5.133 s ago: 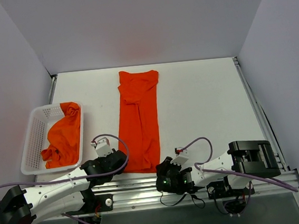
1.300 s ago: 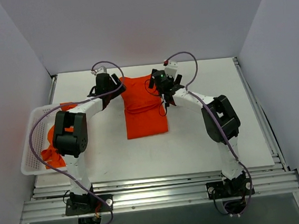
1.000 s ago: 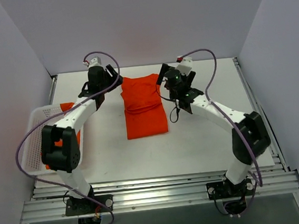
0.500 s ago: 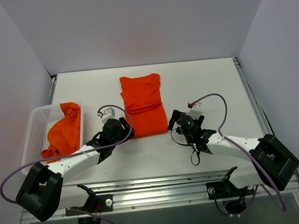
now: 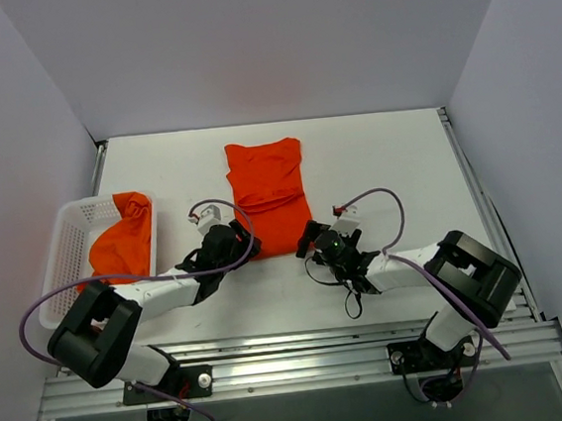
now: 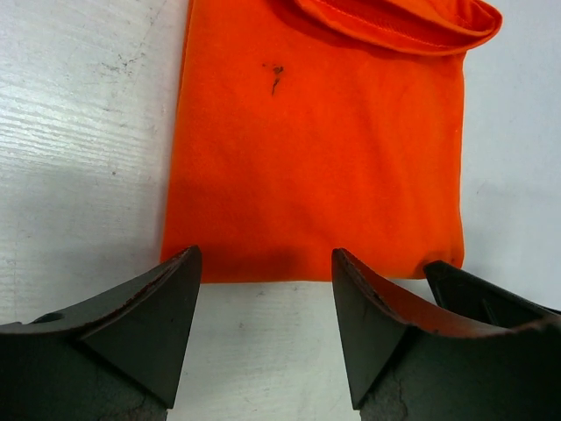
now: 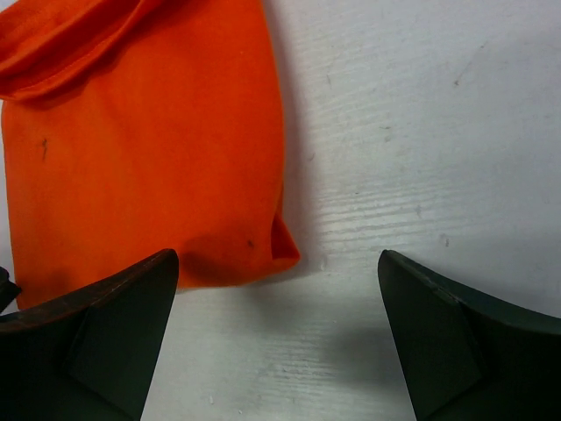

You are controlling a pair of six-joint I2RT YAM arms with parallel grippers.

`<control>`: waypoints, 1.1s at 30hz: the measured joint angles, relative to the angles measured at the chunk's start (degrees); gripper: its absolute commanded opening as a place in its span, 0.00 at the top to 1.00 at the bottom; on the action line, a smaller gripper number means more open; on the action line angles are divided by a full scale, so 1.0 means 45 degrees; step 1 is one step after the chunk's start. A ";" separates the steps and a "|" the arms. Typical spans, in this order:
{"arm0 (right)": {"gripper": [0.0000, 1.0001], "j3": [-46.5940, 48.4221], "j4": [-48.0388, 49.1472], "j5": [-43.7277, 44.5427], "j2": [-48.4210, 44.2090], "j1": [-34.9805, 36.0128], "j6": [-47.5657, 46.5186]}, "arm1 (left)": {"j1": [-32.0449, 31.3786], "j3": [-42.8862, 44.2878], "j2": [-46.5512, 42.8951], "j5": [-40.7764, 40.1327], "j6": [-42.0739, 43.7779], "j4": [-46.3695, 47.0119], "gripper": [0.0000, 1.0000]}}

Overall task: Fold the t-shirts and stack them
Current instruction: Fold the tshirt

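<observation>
A folded orange-red t-shirt lies flat in the middle of the table, its near hem toward the arms. My left gripper sits low at the hem's left corner and is open, with only bare table between its fingers. The hem lies just beyond those tips. My right gripper is wide open at the hem's right corner, holding nothing. Its fingertip shows at the right of the left wrist view. A second t-shirt lies crumpled in the basket.
The white perforated basket stands at the table's left edge. Purple cables loop from both wrists. An aluminium rail runs along the near edge. White walls close in the far and side edges.
Both grippers have swung back from the shirt's far end to its near hem. The shirt, a long strip five seconds ago, now lies folded in half. Over the last half second, the grippers closed in on the hem's corners.
</observation>
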 measured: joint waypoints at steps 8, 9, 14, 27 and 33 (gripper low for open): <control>0.08 0.0199 0.1156 0.0044 0.0738 0.0073 0.0175 | -0.0097 -0.0199 -0.0107 -0.0155 -0.0238 -0.0107 0.32; 0.08 0.0204 0.1263 0.0063 0.0792 0.0078 0.0180 | -0.0146 -0.0301 -0.0330 -0.0262 -0.0233 -0.0228 0.32; 0.09 0.0325 0.1690 0.0126 0.1137 0.0083 0.0204 | -0.0262 -0.0345 -0.1535 -0.0991 0.0083 -0.1302 0.31; 0.13 0.0617 0.2501 0.0136 0.1792 0.0083 0.0199 | -0.0262 -0.0627 0.0243 -0.1132 0.0214 -0.0131 0.32; 0.36 0.0617 0.2618 0.0136 0.1889 0.0068 0.0155 | -0.0345 -0.0359 0.1384 -0.0719 0.0010 0.1617 0.36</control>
